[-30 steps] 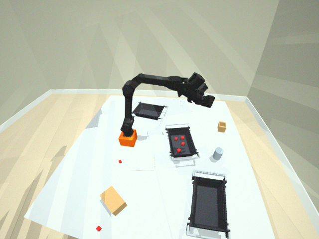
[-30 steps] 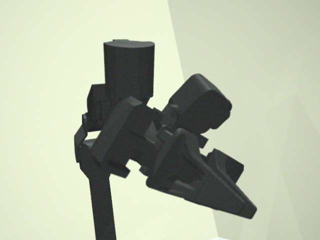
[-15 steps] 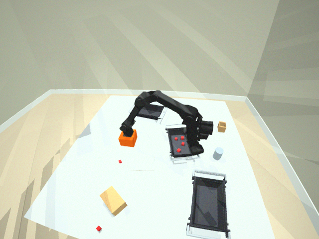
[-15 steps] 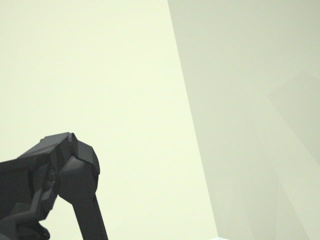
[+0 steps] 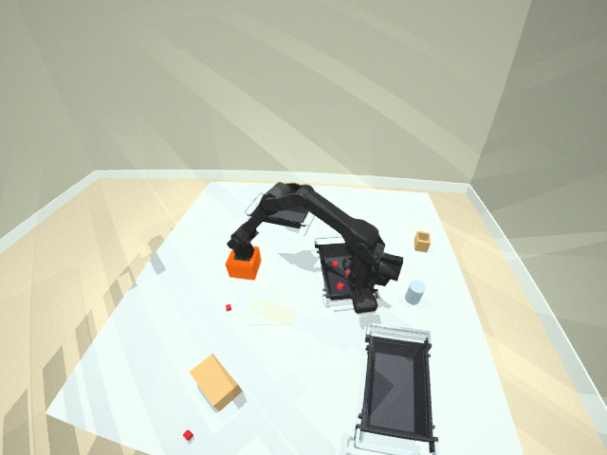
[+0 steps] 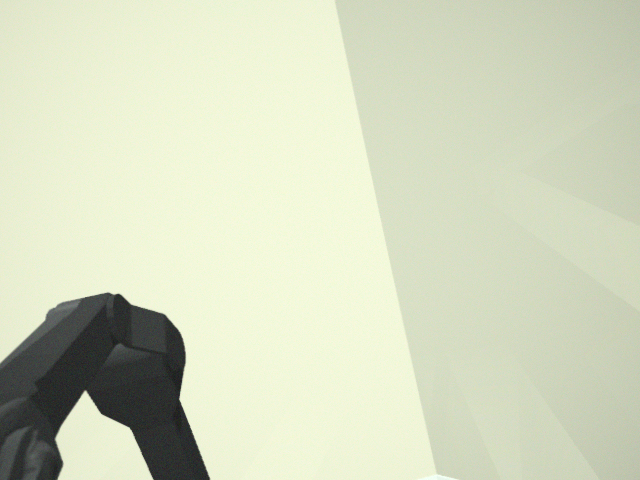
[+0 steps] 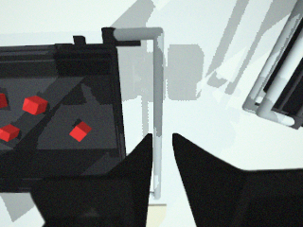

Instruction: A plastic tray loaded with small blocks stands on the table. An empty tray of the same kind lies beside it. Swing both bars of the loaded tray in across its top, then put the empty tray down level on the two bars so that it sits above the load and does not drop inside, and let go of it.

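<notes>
The loaded black tray (image 5: 322, 271) (image 7: 118, 95) stands under the arm, with several red blocks (image 5: 340, 285) (image 7: 35, 105) inside. Its near-end wire bar (image 5: 338, 305) (image 7: 157, 95) is swung out beyond the end wall. Its far-end bar (image 5: 330, 239) is also swung out. My gripper (image 7: 162, 137) is over the near end, fingers pointing down and slightly apart, nothing held. In the wrist view the bar runs through the gap between the fingertips; how far below them it lies I cannot tell. An empty tray (image 5: 422, 382) lies at the front right. The exterior view shows no fingers.
Another black tray (image 5: 289, 217) lies at the back, partly behind the arm. A blue-grey cylinder (image 5: 414, 292) and a small tan open box (image 5: 422, 242) stand to the right. A tan block (image 5: 215, 382), two loose red cubes and a pale sheet (image 5: 271, 313) lie to the left.
</notes>
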Motion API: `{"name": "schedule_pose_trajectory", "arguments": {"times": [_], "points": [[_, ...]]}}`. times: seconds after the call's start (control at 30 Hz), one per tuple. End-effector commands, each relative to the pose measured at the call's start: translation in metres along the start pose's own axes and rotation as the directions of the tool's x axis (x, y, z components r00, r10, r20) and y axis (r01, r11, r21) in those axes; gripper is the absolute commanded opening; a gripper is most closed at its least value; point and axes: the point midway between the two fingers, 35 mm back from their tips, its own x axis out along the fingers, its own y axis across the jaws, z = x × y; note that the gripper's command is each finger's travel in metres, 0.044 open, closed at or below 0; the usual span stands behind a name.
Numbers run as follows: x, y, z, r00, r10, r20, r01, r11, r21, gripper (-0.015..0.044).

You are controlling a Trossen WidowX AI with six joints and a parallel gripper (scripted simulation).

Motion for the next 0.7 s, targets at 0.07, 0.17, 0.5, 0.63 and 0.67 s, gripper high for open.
{"name": "schedule_pose_trajectory", "arguments": {"times": [0.07,0.17,0.5,0.63,0.67], "points": [[0.034,0.002,-0.005,1.000,0.009,-0.021,-0.009,1.000,0.006,0.0084],[0.042,0.002,-0.005,1.000,0.009,-0.021,-0.009,1.000,0.006,0.0084],[0.016,0.017,-0.005,1.000,0.010,-0.020,-0.010,1.000,0.006,0.0084],[0.009,0.030,-0.004,1.000,0.011,-0.020,-0.011,1.000,0.006,0.0084],[0.008,0.033,-0.004,1.000,0.012,-0.020,-0.012,1.000,0.006,0.0084]]}}
